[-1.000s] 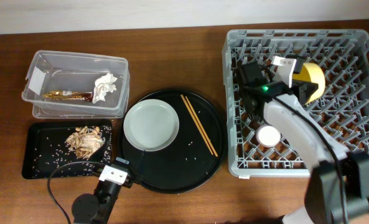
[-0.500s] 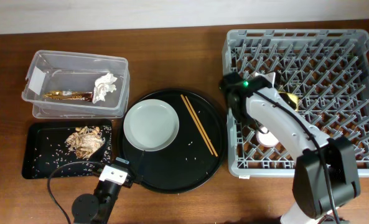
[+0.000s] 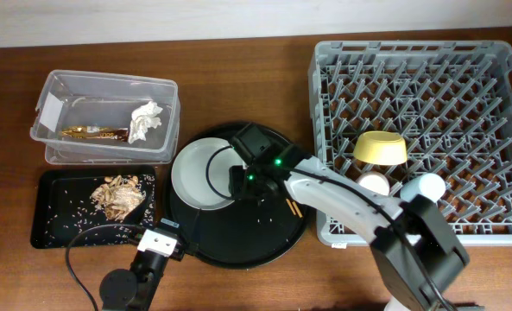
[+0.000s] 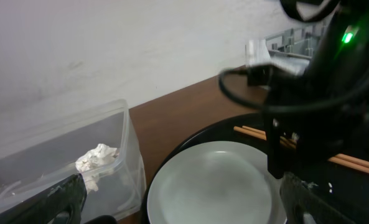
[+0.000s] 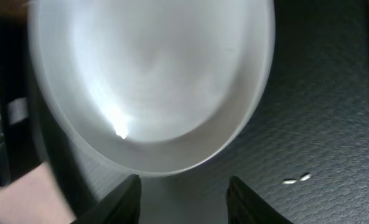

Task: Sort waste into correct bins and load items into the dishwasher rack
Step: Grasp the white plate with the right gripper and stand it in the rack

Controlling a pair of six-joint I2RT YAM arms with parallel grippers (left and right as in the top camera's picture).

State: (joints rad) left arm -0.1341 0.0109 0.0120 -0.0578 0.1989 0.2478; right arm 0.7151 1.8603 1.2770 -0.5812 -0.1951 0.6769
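The pale grey plate [image 3: 205, 173] lies on the left of the round black tray [image 3: 238, 246]. It also shows in the right wrist view [image 5: 153, 81] and the left wrist view [image 4: 212, 180]. My right gripper [image 3: 237, 183] is open and empty, low at the plate's right edge; its jaws [image 5: 184, 199] stand just off the rim. The chopsticks [image 3: 266, 154] lie on the tray, partly under the arm. My left gripper [image 3: 173, 229] is open and empty near the tray's front left [image 4: 184, 208]. The yellow bowl [image 3: 380, 148], pink cup [image 3: 374, 183] and light blue cup [image 3: 428, 186] are in the dishwasher rack [image 3: 325, 229].
The clear tub [image 3: 57, 91] at the back left holds the gold wrapper [image 3: 91, 132] and white tissue [image 3: 145, 119]. The shallow black tray [image 3: 57, 216] in front of it holds food scraps [image 3: 117, 197] and crumbs. A few crumbs [image 5: 296, 179] lie on the round tray.
My right arm has swung left out of the rack to the plate on the round tray. The yellow bowl now lies free in the rack. The left arm has not moved.
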